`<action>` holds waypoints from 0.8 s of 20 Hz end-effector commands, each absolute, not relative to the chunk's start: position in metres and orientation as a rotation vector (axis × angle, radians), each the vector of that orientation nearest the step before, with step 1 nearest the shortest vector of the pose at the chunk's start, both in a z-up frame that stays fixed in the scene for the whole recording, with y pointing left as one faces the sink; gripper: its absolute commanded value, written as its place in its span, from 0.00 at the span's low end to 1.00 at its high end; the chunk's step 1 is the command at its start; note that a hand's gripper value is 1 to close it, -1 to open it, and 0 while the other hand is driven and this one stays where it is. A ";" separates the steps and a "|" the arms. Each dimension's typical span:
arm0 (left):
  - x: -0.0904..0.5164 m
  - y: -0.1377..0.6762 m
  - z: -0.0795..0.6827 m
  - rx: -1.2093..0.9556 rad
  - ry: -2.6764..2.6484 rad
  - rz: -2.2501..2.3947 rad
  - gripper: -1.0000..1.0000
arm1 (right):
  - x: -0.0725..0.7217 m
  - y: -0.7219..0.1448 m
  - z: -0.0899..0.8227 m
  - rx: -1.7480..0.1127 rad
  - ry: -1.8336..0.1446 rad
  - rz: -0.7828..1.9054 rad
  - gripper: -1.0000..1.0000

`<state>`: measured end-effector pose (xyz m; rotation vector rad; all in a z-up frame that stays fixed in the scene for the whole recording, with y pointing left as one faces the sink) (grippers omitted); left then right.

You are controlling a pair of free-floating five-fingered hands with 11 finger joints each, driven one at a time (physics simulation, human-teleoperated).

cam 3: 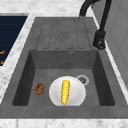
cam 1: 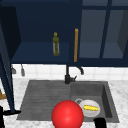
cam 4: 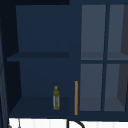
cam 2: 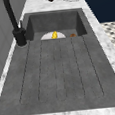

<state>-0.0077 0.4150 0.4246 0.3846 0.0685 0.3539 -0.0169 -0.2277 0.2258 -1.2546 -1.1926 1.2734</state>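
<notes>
Dark blue wall cabinet point(cam 4: 42, 50) hangs above the sink, its left door swung open, and on its lower shelf an olive-green bottle point(cam 4: 56, 98) stands upright, just left of an orange door handle point(cam 4: 76, 97). Below it, in the front view, a black faucet point(cam 1: 68, 76) rises from the back edge of the grey sink point(cam 1: 45, 92), which has a ribbed draining board on the left and a deep basin on the right.

Inside that basin a white plate point(cam 3: 75, 96) lies flat on the bottom, and 1 yellow corn cob point(cam 3: 65, 91) lies across its middle, touching it. The drain point(cam 3: 82, 80) sits just beside the plate, toward the faucet side. A small brown lump point(cam 3: 39, 88) rests on the basin floor near the plate, apart from it. A big red ball point(cam 1: 67, 115) shows at the front edge of the sink, close to the camera, partly covering the plate.

My left hand point(cam 1: 2, 116) hangs at the lower left corner of the front view, beside the open door and well apart from the plate. My right hand point(cam 1: 100, 123) sits at the bottom edge, just below the basin and nearest the plate with the corn. I cannot tell from so little of either hand whether its fingers are spread or curled.
</notes>
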 end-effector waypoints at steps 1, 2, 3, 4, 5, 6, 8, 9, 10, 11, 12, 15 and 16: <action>-0.004 0.395 0.416 0.364 0.184 0.306 0.00 | -0.017 -0.228 0.226 -1.255 -1.193 1.273 0.50; -0.002 0.390 0.412 0.370 0.191 0.313 0.00 | -0.017 -0.228 0.226 -1.255 -1.193 1.273 0.50; 0.000 0.382 0.409 0.375 0.200 0.324 0.00 | -0.017 -0.228 0.226 -1.255 -1.193 1.273 0.50; 0.001 0.375 0.406 0.374 0.208 0.322 0.00 | -0.017 -0.228 0.226 -1.255 -1.193 1.273 0.50; 0.002 0.369 0.403 0.369 0.217 0.320 0.00 | -0.017 -0.228 0.226 -1.255 -1.193 1.273 0.50; 0.004 0.363 0.402 0.361 0.229 0.319 0.00 | -0.017 -0.228 0.226 -1.255 -1.193 1.273 0.50; 0.004 0.353 0.399 0.343 0.256 0.317 0.00 | -0.017 -0.228 0.226 -1.255 -1.193 1.273 0.50; 0.002 0.351 0.400 0.333 0.267 0.304 0.00 | -0.017 -0.228 0.226 -1.255 -1.193 1.273 0.50; 0.003 0.346 0.398 0.331 0.276 0.305 0.00 | -0.017 -0.228 0.226 -1.255 -1.193 1.273 0.50; 0.003 0.341 0.397 0.329 0.286 0.306 0.00 | -0.017 -0.228 0.226 -1.255 -1.193 1.273 0.50; 0.003 0.337 0.395 0.328 0.297 0.307 0.00 | -0.017 -0.228 0.226 -1.255 -1.193 1.273 0.50; 0.003 0.326 0.392 0.323 0.327 0.301 0.00 | -0.017 -0.228 0.226 -1.255 -1.193 1.273 0.50; 0.003 0.322 0.391 0.319 0.337 0.299 0.00 | -0.017 -0.228 0.226 -1.255 -1.193 1.273 0.50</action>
